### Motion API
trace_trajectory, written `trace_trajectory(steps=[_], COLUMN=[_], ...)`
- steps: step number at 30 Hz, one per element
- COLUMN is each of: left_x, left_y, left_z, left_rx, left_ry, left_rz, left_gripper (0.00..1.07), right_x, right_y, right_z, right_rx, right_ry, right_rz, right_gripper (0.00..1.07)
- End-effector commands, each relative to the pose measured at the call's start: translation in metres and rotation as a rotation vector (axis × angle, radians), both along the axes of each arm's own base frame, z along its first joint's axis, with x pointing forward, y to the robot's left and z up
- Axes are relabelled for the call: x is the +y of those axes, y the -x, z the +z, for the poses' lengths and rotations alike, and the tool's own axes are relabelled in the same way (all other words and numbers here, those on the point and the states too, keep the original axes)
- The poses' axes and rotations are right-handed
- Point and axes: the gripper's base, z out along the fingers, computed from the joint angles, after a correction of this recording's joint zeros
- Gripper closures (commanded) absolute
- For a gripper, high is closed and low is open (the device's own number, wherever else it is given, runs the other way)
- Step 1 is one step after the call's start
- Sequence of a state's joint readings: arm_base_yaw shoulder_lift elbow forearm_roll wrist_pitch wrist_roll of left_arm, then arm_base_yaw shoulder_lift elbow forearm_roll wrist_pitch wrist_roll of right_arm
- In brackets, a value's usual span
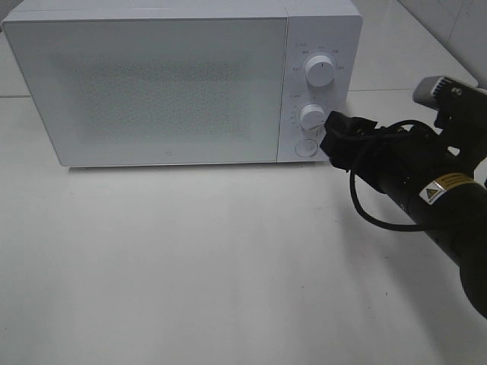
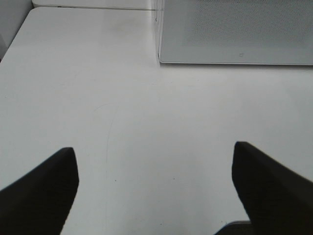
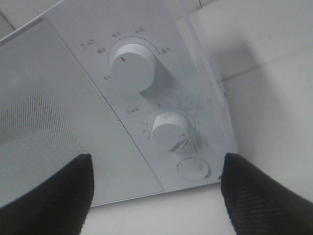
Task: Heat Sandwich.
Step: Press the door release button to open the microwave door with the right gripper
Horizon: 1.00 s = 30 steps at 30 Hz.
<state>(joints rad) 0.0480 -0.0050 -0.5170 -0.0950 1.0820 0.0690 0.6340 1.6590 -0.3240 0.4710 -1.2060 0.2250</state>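
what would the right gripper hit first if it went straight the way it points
The right gripper would likely meet the control panel, near the lower knob or round button; exact depth is unclear.

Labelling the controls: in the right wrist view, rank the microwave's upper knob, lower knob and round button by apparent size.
1. upper knob
2. lower knob
3. round button, though nearly matching the lower knob

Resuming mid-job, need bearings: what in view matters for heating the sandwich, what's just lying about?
Job: white box-shaped microwave, door shut; its white round lower knob; open black right gripper near it. Sandwich unseen.
Lying about: white tabletop, open left gripper.
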Motion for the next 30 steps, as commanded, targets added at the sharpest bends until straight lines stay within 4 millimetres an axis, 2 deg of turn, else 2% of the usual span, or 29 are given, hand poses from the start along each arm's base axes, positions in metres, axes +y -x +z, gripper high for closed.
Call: trace_trajectory(steps=[1, 6, 10, 14, 25, 30], left_x=[0.000, 0.000, 0.000, 0.000, 0.000, 0.000], left_y=[0.002, 0.002, 0.002, 0.002, 0.002, 0.002], left_z=[0.001, 0.001, 0.001, 0.001, 0.001, 0.001], left_rx=[-0.029, -0.029, -0.029, -0.029, -0.029, -0.029], left_ry=[0.006, 0.006, 0.006, 0.006, 0.006, 0.006], left_rz=[-0.003, -0.003, -0.003, -0.003, -0.003, -0.003], left_gripper=[0.26, 0.26, 0.26, 0.26, 0.26, 0.26], right_x=[-0.003, -0.009, -0.013, -0.009, 0.014, 0.006], right_y=[0.001, 0.001, 0.001, 0.001, 0.000, -0.008], right_z=[0.019, 0.015, 0.010, 0.008, 0.043, 0.054], right_rx=[-0.203, -0.158, -0.083, -0.001, 0.151, 0.281], right_ry=[0.401, 0.609, 0.612, 0.595, 0.651, 0.573], right_rz=[0.041, 0.021, -0.004, 0.051, 0.325, 0.403], right_gripper=[0.35, 0.35, 0.35, 0.35, 0.35, 0.35])
